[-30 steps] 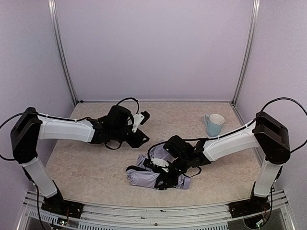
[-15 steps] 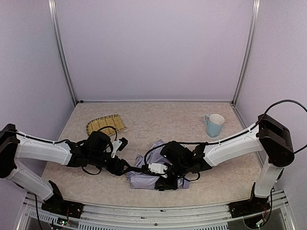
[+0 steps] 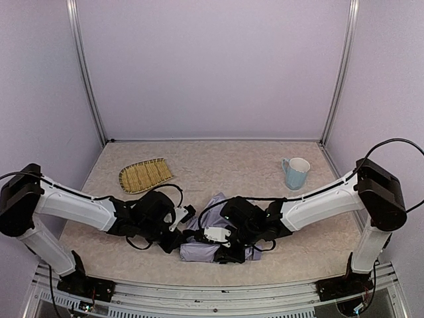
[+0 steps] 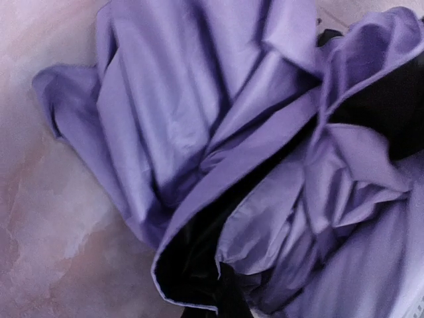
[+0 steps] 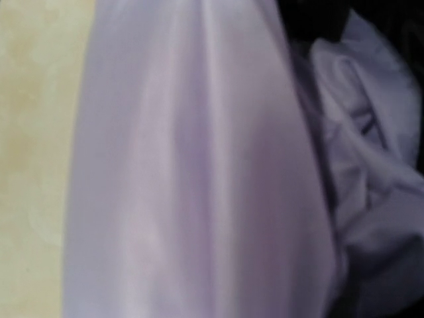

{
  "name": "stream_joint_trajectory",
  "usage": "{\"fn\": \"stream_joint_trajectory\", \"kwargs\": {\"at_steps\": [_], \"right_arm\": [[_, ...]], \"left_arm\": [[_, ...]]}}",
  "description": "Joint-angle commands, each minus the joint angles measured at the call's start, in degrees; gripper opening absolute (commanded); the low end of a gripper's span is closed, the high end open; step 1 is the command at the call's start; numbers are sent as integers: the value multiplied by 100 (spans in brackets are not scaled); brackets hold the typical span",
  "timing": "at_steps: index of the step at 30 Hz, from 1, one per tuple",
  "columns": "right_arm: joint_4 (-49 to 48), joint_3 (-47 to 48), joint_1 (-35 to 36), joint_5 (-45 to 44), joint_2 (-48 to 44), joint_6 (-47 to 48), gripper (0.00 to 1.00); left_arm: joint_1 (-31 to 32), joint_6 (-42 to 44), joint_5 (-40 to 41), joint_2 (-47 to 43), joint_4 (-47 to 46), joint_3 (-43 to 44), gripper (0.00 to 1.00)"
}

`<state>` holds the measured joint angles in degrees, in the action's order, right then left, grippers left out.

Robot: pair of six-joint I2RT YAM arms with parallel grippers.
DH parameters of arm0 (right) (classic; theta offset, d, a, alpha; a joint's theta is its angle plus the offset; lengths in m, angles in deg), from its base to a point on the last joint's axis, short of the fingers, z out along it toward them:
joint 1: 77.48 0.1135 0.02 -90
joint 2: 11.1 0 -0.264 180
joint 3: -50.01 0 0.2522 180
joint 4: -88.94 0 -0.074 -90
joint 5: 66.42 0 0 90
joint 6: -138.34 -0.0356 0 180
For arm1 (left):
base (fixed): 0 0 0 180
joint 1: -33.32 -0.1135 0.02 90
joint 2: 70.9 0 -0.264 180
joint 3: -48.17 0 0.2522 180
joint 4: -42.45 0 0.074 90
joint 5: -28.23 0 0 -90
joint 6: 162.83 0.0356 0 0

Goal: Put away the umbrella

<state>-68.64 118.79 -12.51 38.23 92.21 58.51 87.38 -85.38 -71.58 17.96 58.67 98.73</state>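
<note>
The umbrella point(image 3: 199, 250) is a crumpled heap at the front of the surface point(image 3: 232, 165). It looks light, floppy and slick, so I'd grab bunched folds or the stiff core. The left pincer point(image 3: 180, 233) is closed at its edge. The right pincer point(image 3: 220, 246) is buried in fabric, can't tell.

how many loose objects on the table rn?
3. The umbrella is crumpled at front centre, the woven tray sits at back left, and the mug at back right. Something small could be hidden under the umbrella's fabric.
</note>
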Motion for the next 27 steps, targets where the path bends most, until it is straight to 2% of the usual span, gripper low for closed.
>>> {"fn": "stream_joint_trajectory", "kwargs": {"at_steps": [1,5,8,14,20,24,27], "right_arm": [[854,-211,202,-702,381,72,0],[1025,-60,443,-1023,537,442,0],[1132,148,583,-1282,659,719,0],[921,173,910,-1932,578,1018,0],[376,-11,1166,-2278,270,1303,0],[146,-129,1202,-2158,50,1503,0],[198,-251,1202,-2028,-32,1609,0]], "left_arm": [[614,395,900,-733,439,637,0],[662,744,668,-945,691,1203,0],[667,995,279,-590,439,1530,0],[536,1563,-544,1012,439,2630,0],[161,1629,-1573,2317,473,3585,0],[-109,1420,-2135,2567,312,3662,0],[-513,1150,-2434,2190,-165,3077,0]]}}
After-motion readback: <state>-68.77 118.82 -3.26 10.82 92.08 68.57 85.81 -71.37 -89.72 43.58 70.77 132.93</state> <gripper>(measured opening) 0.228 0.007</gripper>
